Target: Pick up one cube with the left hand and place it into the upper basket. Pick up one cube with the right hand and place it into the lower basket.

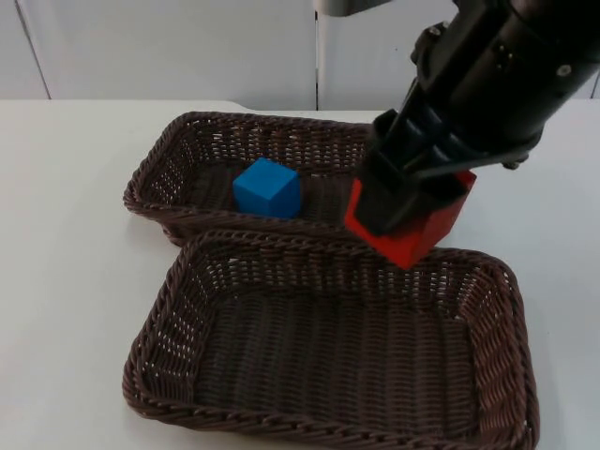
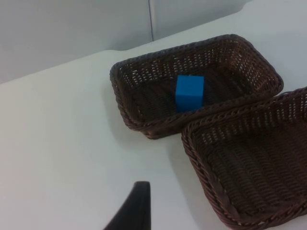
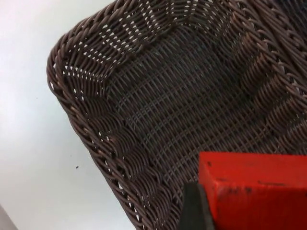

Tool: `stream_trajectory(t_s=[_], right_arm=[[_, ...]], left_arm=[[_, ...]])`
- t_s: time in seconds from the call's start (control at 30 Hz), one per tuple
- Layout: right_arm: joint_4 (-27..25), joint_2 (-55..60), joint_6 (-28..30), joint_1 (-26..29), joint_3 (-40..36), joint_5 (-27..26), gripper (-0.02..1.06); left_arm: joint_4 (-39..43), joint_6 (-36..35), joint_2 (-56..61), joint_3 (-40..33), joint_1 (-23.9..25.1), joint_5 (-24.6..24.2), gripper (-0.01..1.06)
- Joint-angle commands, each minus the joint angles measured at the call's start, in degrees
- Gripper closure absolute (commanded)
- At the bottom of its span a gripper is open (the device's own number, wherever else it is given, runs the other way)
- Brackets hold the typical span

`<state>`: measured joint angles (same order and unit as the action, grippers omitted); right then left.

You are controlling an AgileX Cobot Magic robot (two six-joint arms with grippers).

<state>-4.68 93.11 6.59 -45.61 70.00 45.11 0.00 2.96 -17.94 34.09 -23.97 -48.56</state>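
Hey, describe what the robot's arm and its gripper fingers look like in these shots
The right arm is black, a thick rounded body with small screw heads, narrowing to a ribbed, blocky right gripper. Its fingertip is matte black and flat-sided. The left gripper's fingertip is a black, curved, tapering blade. No markings or labels are visible on either.

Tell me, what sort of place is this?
Probably a robot test bench, not a home: a bare white table against a grey partition wall, with two wicker baskets and plain cubes. The right gripper holds a red cube; a blue cube sits in the upper basket.
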Motion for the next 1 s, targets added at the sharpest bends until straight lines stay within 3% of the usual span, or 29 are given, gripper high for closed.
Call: stream_trajectory(t_s=[0.0, 0.4, 0.97], right_arm=[[-0.39, -0.70, 1.19, -0.40, 0.38, -0.15, 1.05], [-0.39, 3.72, 2.05, -0.40, 0.38, -0.05, 1.05], [-0.56, 14.61, 3.58, -0.40, 0.38, -8.73, 1.05]], left_arm=[[0.00, -0.07, 0.29, -0.20, 0.05, 0.40, 0.08], [0.00, -0.07, 0.29, -0.20, 0.05, 0.77, 0.08], [0.00, -0.07, 0.29, -0.20, 0.05, 0.77, 0.08]])
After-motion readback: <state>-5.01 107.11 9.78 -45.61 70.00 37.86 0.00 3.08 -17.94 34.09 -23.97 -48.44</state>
